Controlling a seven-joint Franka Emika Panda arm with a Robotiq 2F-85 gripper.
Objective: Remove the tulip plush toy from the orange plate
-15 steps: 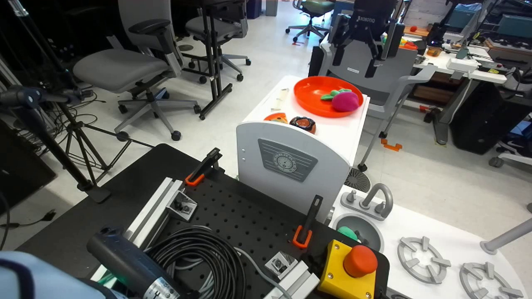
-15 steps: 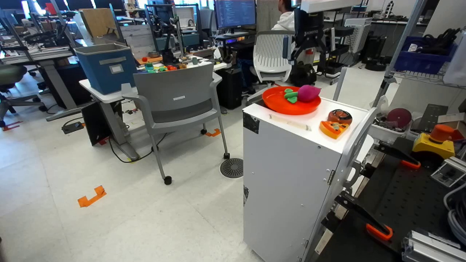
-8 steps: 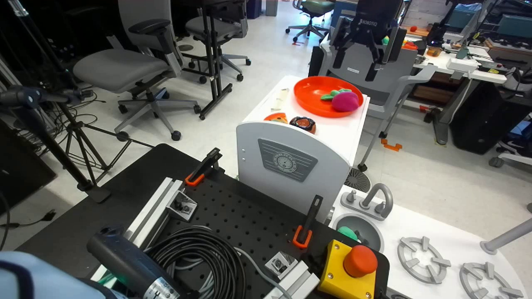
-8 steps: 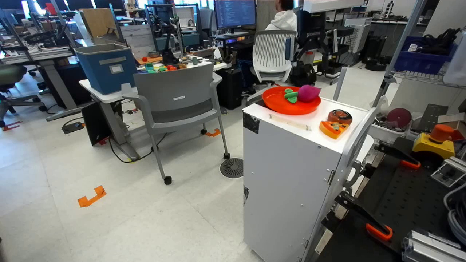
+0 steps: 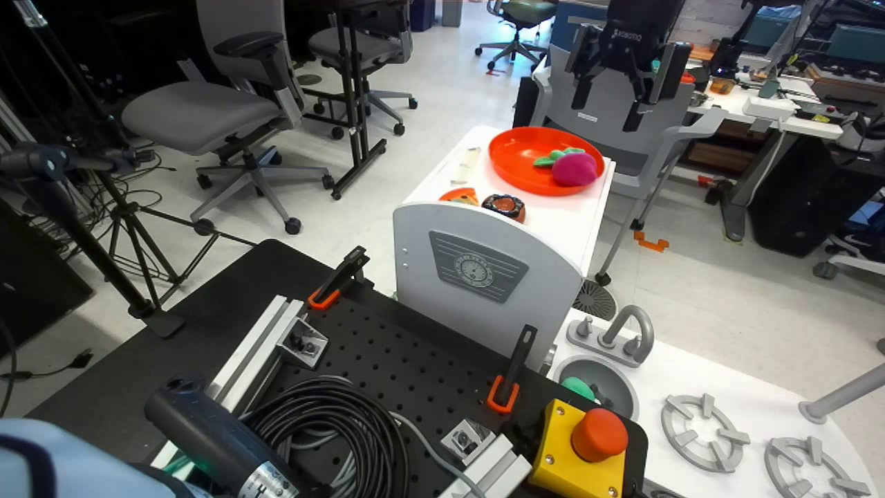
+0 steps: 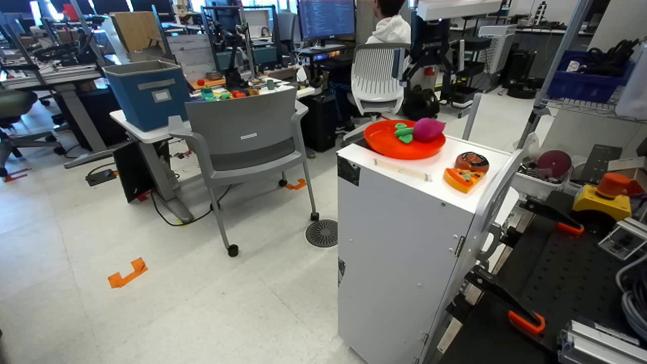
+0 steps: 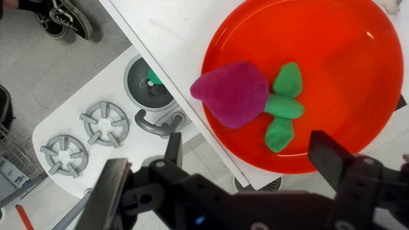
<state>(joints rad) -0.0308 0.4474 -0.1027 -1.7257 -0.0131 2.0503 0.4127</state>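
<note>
This seems the approach: the hand (image 7: pixel 247 145), jaws spread and empty, should centre over the tulip plush toy (image 7: pixel 235 94) on the orange plate (image 7: pixel 338 48), then descend.

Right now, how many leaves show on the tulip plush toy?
2: in the wrist-view picture, an upper leaf and a lower leaf, on opposite sides of the green stem. Any underneath would be hidden.

On the counter (image 6: pixel 434 163), the plush toy (image 6: pixel 428 130) is lying in the plate (image 6: pixel 378 135) by one edge, pizza slice (image 6: pixel 462 178) and disc (image 6: pixel 472 161) by the opposite.
</note>
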